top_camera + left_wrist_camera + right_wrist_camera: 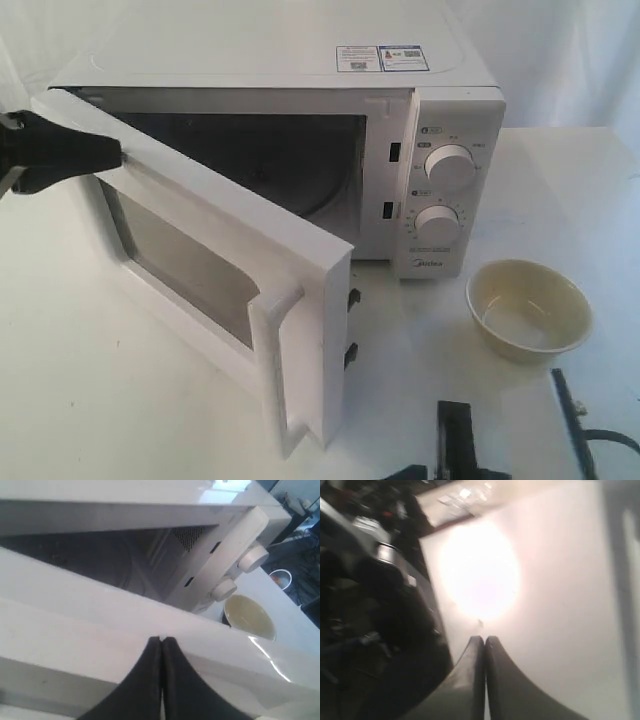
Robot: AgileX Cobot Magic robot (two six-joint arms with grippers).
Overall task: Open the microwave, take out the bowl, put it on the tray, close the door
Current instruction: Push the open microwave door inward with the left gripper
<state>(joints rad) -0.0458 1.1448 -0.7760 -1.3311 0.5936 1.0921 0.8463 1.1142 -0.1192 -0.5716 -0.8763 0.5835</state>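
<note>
Left claw (118, 153) meets top edge of door (190, 265)

The white boxy microwave (300, 50) has a smooth, slightly glossy shell, with paper-like stickers (382, 58) on top. Its white hinged door (230, 215) looks like smooth shiny plastic. The small round cream-yellow bowl (528, 308) is smooth and glossy. The white table (80, 380) looks matt. The black left claw (118, 152) looks like matt plastic.
</note>
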